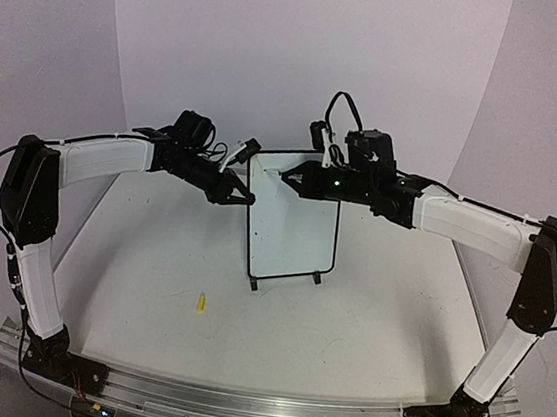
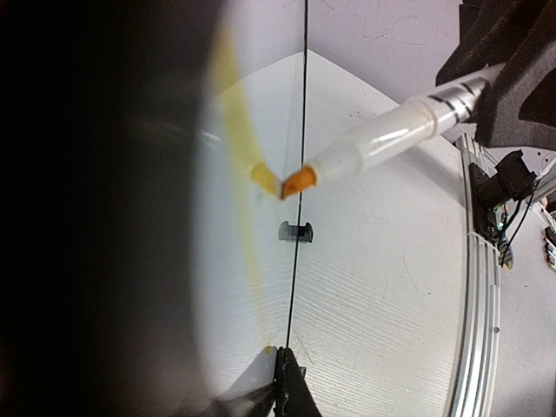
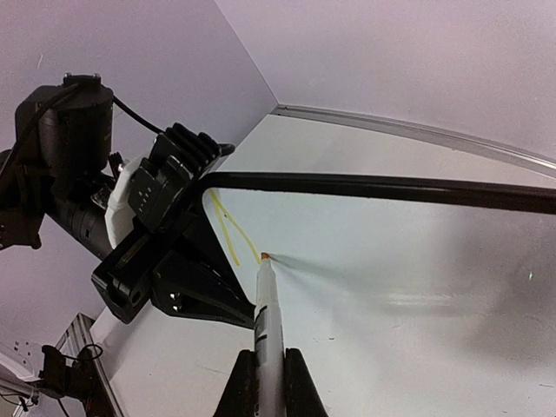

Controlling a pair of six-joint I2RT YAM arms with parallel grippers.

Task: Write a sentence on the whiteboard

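The whiteboard [image 1: 296, 233] stands upright at the table's middle on two small black feet. My left gripper [image 1: 243, 196] is shut on its left edge; in the left wrist view the fingers [image 2: 291, 387] pinch the thin black frame [image 2: 298, 287]. My right gripper [image 1: 299, 183] is shut on a slim white marker [image 3: 269, 321]. Its orange tip [image 3: 263, 256] touches the board [image 3: 391, 261] near the top left corner. The sentence [image 3: 228, 228] is only two thin yellow strokes meeting in a V. The tip and its reflection also show in the left wrist view [image 2: 300, 180].
A small yellow marker cap [image 1: 201, 303] lies on the white table in front of the board, to the left. An aluminium rail [image 1: 256, 407] carrying both arm bases runs along the near edge. Pale walls close off the back and sides.
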